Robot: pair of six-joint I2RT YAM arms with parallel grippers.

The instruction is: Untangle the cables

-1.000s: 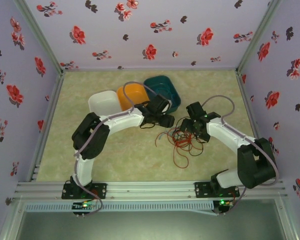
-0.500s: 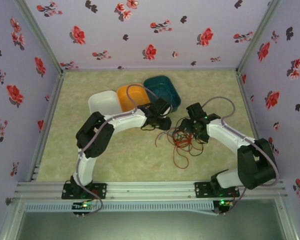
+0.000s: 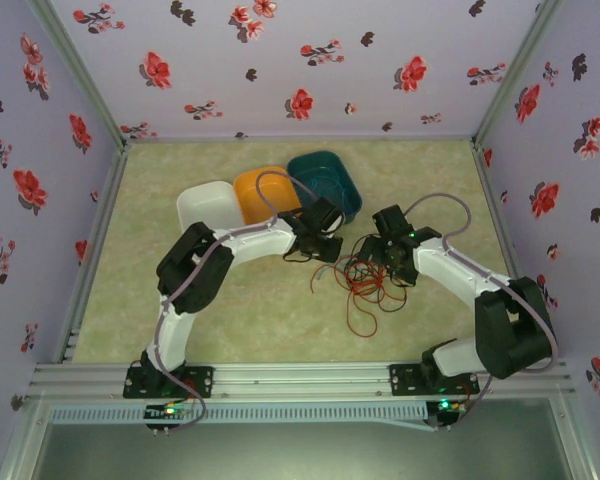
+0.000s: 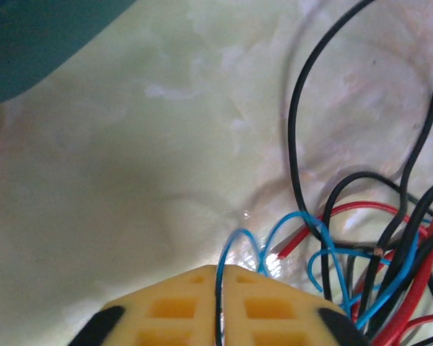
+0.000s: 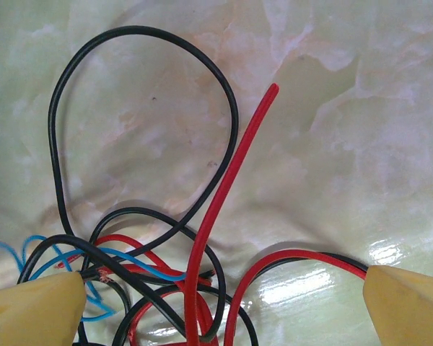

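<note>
The left fingers [image 4: 177,308] pinch the blue cable [image 4: 297,215] tight, likely to draw it free; the right fingers [image 5: 36,303] stand wide open over the tangle [image 3: 365,282].

**Counter and its load.** The pale green, marbled counter [image 3: 230,320] is carrying three tubs and a knot of cables [image 3: 365,280]. A white tub [image 3: 208,203], an orange tub [image 3: 255,195] and a teal tub [image 3: 330,175] are sitting close together in a row toward the far edge. The cables are lying right of centre, nearer than the tubs. A red cable [image 5: 228,187], a black cable [image 5: 137,30] and a blue cable [image 4: 297,214] are crossing one another, the black one forming an open loop on the bare surface.
</note>
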